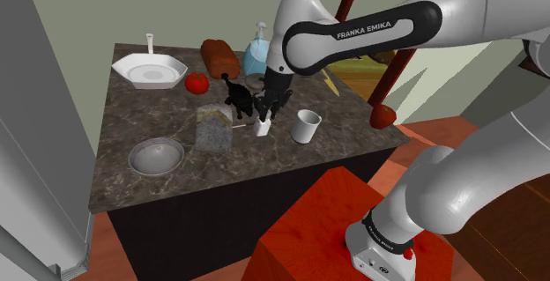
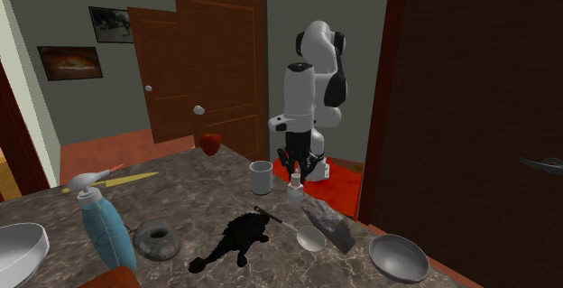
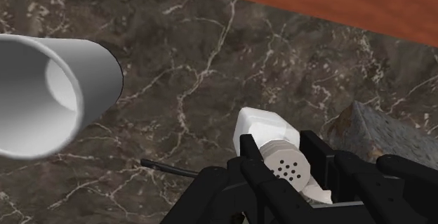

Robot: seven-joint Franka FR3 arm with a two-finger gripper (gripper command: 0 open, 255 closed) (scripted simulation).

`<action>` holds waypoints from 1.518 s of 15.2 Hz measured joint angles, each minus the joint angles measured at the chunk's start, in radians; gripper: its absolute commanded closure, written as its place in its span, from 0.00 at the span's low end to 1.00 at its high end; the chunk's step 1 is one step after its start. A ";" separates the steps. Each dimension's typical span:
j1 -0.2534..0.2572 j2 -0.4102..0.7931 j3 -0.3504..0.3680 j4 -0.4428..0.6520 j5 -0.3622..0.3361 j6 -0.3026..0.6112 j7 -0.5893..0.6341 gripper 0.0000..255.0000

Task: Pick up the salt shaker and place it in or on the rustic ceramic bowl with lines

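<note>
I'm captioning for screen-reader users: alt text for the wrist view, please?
Black gripper clasps a white salt shaker with a perforated grey cap over a dark marbled counter. A white cup and a rough grey block sit nearby.

White cup (image 1: 307, 125), tomato (image 1: 196, 83) and blue bottle (image 1: 256, 52) — all standing on the marble counter (image 1: 150, 116).

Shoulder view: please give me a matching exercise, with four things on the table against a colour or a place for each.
Things:
1. salt shaker
2. tomato
3. spray bottle
4. dinosaur figure

Colour or place:
a. black
b. clasped by the gripper
c. red
d. light blue

Pairs: 1-b, 2-c, 3-d, 4-a.
</note>
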 measured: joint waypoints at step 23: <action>0.067 0.105 0.111 0.349 -0.001 -0.242 0.184 1.00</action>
